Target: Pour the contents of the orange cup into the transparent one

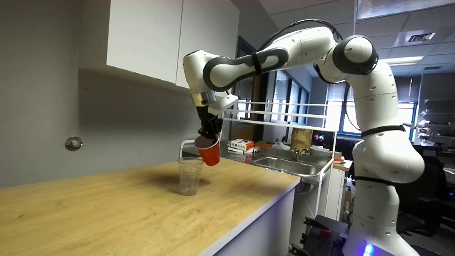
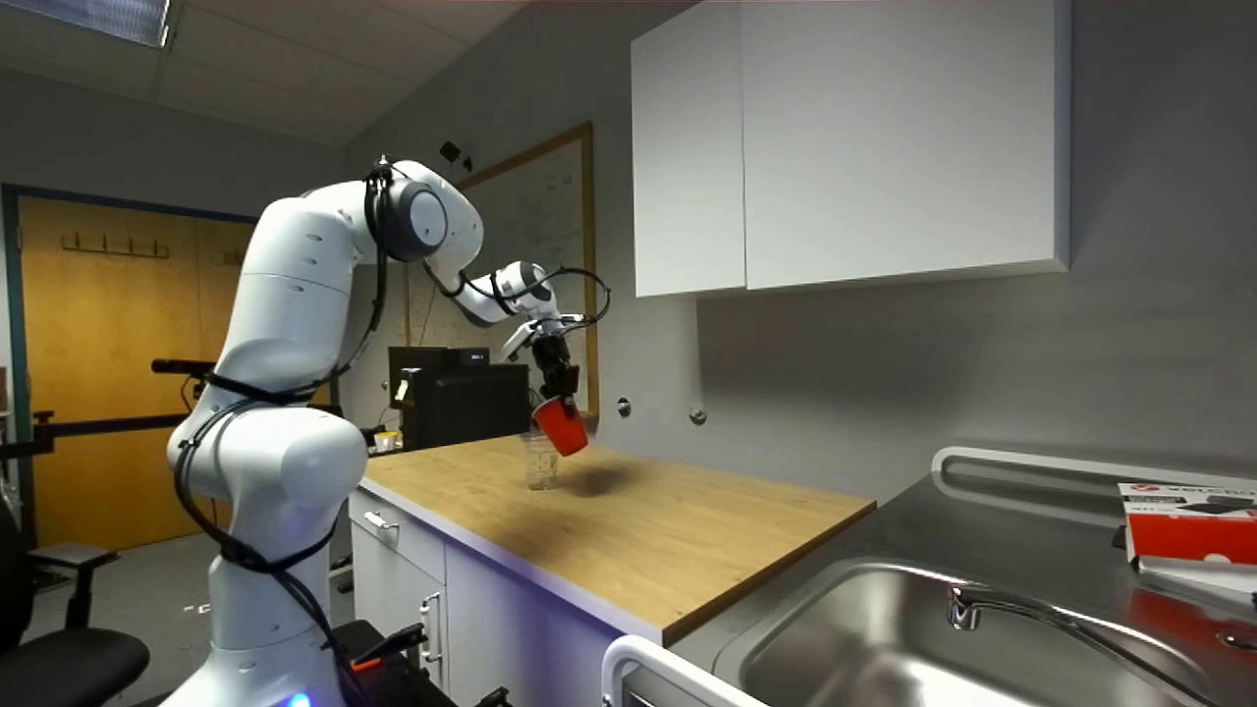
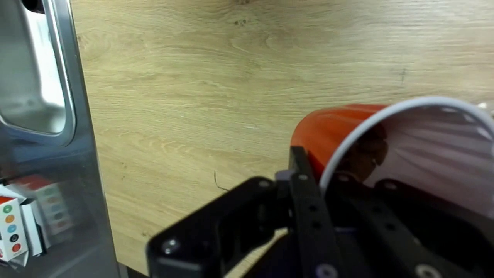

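Orange plastic cup (image 1: 210, 157): hangs above the table (image 1: 106, 213), tilted, with its pale-rimmed mouth leaning toward the transparent cup (image 1: 189, 181). Reveals, in the wrist view, a white interior and something brown deep inside, too dark to identify.

Tool (image 1: 212, 136): grasps the orange plastic cup by its side wall at the rim, with one black finger outside and another reaching into the mouth.

Transparent cup: stands upright on the wood-grained table, just beside the orange plastic cup (image 2: 561, 430) and lower down, partly covered by it in an exterior view. Bears fine specks along its side, too small to make out. Contact between the two cups: impossible to tell.

White Panda arm (image 1: 245, 74): rises from a base with a blue light (image 1: 368, 249), arches over and slopes down to the tool in both exterior views.

Past the end of the table: stainless steel sink (image 2: 835, 628) with a curved faucet (image 2: 963, 607), and near it a red-and-white box (image 2: 1193, 535). White wall cabinets (image 1: 149, 35): hang on the grey wall (image 1: 42, 106), above the level of the cups.

Farther off, in an exterior view: wood-framed whiteboard (image 2: 540, 216) on the wall and wooden door (image 2: 113, 373) across the room. Also distant, in an exterior view: bright windows (image 1: 407, 113) behind the arm.
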